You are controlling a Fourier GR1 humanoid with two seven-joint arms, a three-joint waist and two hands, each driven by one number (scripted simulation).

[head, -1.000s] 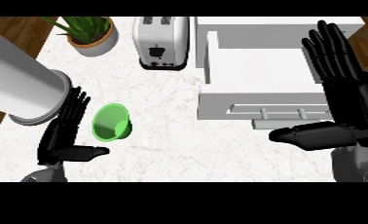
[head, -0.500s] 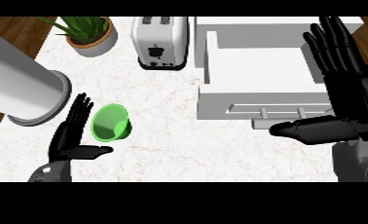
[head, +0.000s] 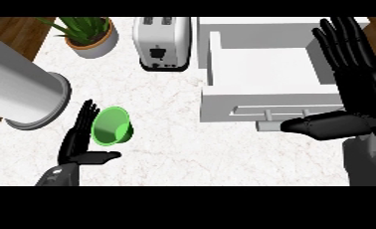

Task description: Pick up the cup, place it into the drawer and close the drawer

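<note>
Closer to the cup than a second ago, our left hand [head: 79,141] now stands just left of the green cup [head: 113,126], fingers [head: 86,119] straight and pointing up along its side, thumb stretched out below it; we cannot tell whether they touch it. We see the cup standing upright on the white marbled table [head: 183,143], its mouth turned toward us, well left of the open white drawer [head: 264,81] and not yet lifted. Our right hand [head: 351,78] has barely shifted: it hovers at the drawer's right edge, fingers spread straight, thumb reaching left beneath the drawer's front and its handle [head: 283,111]. Left of the drawer stands a white toaster [head: 161,41]; farther left, a potted plant [head: 89,36]. A grey cylinder [head: 26,93] sits above the cup, at the table's left edge.
</note>
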